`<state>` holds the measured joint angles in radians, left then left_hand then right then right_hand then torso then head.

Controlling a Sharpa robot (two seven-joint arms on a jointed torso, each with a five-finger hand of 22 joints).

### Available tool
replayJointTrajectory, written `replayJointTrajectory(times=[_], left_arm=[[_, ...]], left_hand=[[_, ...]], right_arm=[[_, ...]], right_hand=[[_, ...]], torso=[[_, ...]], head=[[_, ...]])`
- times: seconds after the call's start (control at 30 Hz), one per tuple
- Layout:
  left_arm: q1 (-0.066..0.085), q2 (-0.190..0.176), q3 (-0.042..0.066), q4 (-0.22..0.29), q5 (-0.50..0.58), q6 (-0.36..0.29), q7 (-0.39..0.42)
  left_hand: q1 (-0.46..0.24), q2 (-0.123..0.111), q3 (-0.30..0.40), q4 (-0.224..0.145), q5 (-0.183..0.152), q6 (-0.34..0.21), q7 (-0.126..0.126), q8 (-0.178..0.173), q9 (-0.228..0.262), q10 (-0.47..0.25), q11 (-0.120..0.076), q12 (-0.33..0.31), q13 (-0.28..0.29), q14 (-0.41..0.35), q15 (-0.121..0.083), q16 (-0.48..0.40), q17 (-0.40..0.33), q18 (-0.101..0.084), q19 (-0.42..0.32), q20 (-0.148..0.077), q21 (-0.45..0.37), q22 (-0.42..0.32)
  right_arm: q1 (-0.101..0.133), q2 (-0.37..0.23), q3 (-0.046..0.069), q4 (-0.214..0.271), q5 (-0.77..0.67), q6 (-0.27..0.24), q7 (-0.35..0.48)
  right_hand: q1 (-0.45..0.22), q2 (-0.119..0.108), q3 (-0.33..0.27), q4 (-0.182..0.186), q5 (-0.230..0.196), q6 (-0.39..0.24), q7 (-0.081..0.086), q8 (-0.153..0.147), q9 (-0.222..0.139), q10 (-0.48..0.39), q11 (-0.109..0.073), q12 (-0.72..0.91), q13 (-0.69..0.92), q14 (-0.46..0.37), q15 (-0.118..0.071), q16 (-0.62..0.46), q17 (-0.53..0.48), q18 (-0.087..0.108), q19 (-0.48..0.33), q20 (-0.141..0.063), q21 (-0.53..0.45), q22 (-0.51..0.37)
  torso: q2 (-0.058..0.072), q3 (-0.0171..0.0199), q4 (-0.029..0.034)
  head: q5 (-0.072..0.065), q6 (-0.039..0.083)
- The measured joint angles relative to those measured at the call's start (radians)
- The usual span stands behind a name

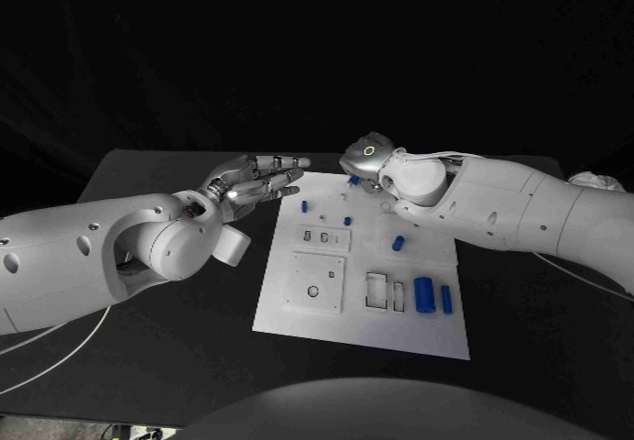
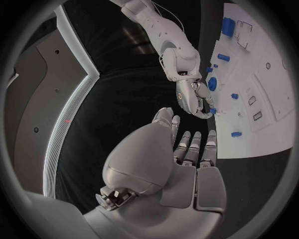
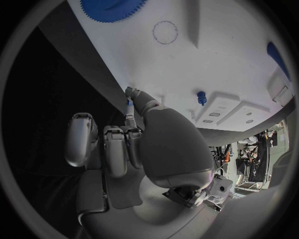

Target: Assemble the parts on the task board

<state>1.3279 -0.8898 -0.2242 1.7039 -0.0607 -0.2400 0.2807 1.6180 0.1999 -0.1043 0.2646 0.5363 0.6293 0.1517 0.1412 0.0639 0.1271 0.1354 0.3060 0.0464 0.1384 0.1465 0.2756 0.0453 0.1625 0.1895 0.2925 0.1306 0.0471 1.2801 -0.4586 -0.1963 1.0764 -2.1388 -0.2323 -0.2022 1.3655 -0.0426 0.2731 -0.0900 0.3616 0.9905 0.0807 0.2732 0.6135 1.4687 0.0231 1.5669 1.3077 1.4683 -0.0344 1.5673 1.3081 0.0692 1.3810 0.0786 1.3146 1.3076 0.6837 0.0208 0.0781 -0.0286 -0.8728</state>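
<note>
Head view: the task board [image 1: 298, 307] lies in the middle of the desk [image 1: 158, 367], its long axis running away from the robot. The left robot hand [image 1: 257, 181] hovers just off the board's far left corner, fingers stretched out and apart, holding nothing. The right robot hand [image 1: 367, 158] hangs over the far edge, fingers turned down toward a small blue part [image 1: 355, 181] right beneath its tips. Other blue parts sit nearer the robot: a small peg [image 1: 304, 205] close to the left robot hand, an upright peg [image 1: 398, 243], and two long cylinders [image 1: 424, 294] lying lengthwise along the board.

Left wrist view: the left robot hand [image 2: 181, 164] is flat and open, the board [image 2: 268, 124] ahead of its fingertips. The right robot hand [image 2: 194, 98] bends over the board's edge; its fingertips seem to meet a small blue part [image 2: 212, 110], but whether it is pinched cannot be told.

Right wrist view: the right robot hand [image 3: 134, 144] has fingers curled inward, one fingertip reaching the board's edge [image 3: 118, 94]; a grip cannot be confirmed. A blue gear [image 3: 112, 7] and a small blue peg [image 3: 201, 97] lie beyond it.

The right robot hand is judged nearer to the part in question. No writing or label is legible.
</note>
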Motion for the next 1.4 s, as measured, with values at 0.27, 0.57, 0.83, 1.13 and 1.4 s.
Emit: replayJointTrajectory(times=[0.27, 0.57, 0.83, 1.13, 1.4], left_arm=[[0.000, 0.001, 0.000, -0.001, 0.000, 0.000, 0.000], [0.000, 0.002, 0.000, -0.002, 0.000, 0.000, 0.000], [0.000, 0.003, 0.000, -0.004, 0.000, 0.000, 0.000], [0.000, 0.007, 0.000, -0.009, 0.000, 0.000, 0.000], [0.000, 0.007, 0.000, -0.011, 0.000, 0.000, 0.000]], left_hand=[[0.000, 0.000, 0.000, 0.000, 0.000, 0.003, 0.003, 0.000, 0.000, 0.000, 0.000, 0.000, 0.000, 0.000, 0.000, 0.003, 0.000, 0.000, 0.000, 0.000, 0.000, 0.000], [0.000, 0.000, 0.000, 0.000, 0.000, 0.003, 0.003, 0.000, 0.000, 0.000, 0.000, 0.000, 0.000, 0.000, 0.000, 0.003, 0.000, 0.000, 0.000, 0.000, 0.000, 0.000], [0.000, 0.000, 0.003, 0.003, 0.000, 0.003, 0.003, 0.004, 0.000, 0.004, 0.004, 0.000, 0.000, 0.003, 0.003, 0.003, 0.000, 0.000, 0.000, 0.000, 0.000, 0.000], [0.000, 0.000, 0.003, 0.003, 0.000, 0.003, 0.003, 0.004, 0.000, 0.004, 0.004, 0.000, 0.000, 0.004, 0.004, 0.003, 0.000, 0.000, 0.000, 0.000, 0.000, 0.000], [0.000, 0.000, 0.003, 0.003, 0.000, -0.001, 0.007, 0.004, 0.000, 0.004, 0.004, 0.004, 0.001, 0.004, 0.004, 0.003, 0.000, 0.000, 0.000, 0.000, 0.000, 0.000]], right_arm=[[0.000, 0.000, 0.000, -0.001, 0.011, -0.008, 0.003], [-0.001, 0.000, 0.000, -0.001, 0.024, -0.017, 0.004], [-0.002, 0.001, 0.000, 0.002, 0.032, -0.021, 0.005], [-0.003, -0.001, 0.000, 0.005, 0.042, -0.022, 0.009], [-0.003, -0.001, 0.000, 0.006, 0.051, -0.022, 0.013]], right_hand=[[-0.008, 0.003, -0.001, -0.001, 0.000, -0.003, 0.000, 0.000, -0.001, 0.000, 0.000, 0.000, 0.000, -0.004, -0.004, 0.000, 0.000, 0.000, 0.000, 0.000, 0.000, 0.000], [-0.012, 0.001, 0.002, 0.002, -0.004, -0.006, 0.002, 0.000, -0.003, -0.004, -0.003, 0.000, 0.000, -0.004, -0.004, 0.000, 0.000, 0.000, 0.000, 0.000, 0.000, 0.000], [-0.016, 0.005, 0.002, 0.002, -0.006, -0.017, -0.005, -0.016, -0.002, -0.004, -0.003, 0.000, 0.000, 0.000, -0.007, 0.000, 0.000, 0.000, -0.004, -0.004, 0.000, 0.000], [-0.022, 0.004, 0.006, 0.006, -0.021, -0.048, -0.008, -0.038, -0.007, -0.003, -0.010, 0.000, 0.000, -0.004, -0.011, 0.000, 0.000, 0.000, 0.000, -0.007, -0.004, 0.000], [-0.030, -0.001, 0.008, 0.008, -0.046, -0.119, -0.018, -0.097, -0.037, -0.004, -0.018, 0.000, 0.000, 0.000, -0.014, 0.000, 0.000, 0.000, -0.004, -0.011, -0.004, 0.000]], torso=[[0.000, 0.0001, 0.0007], [0.000, -0.0001, 0.0008], [0.000, -0.0005, 0.0012], [0.000, -0.0007, 0.0008], [0.000, -0.0001, 0.0008]], head=[[0.000, 0.000], [0.000, 0.000], [0.000, 0.000], [0.001, 0.000], [0.004, 0.000]])
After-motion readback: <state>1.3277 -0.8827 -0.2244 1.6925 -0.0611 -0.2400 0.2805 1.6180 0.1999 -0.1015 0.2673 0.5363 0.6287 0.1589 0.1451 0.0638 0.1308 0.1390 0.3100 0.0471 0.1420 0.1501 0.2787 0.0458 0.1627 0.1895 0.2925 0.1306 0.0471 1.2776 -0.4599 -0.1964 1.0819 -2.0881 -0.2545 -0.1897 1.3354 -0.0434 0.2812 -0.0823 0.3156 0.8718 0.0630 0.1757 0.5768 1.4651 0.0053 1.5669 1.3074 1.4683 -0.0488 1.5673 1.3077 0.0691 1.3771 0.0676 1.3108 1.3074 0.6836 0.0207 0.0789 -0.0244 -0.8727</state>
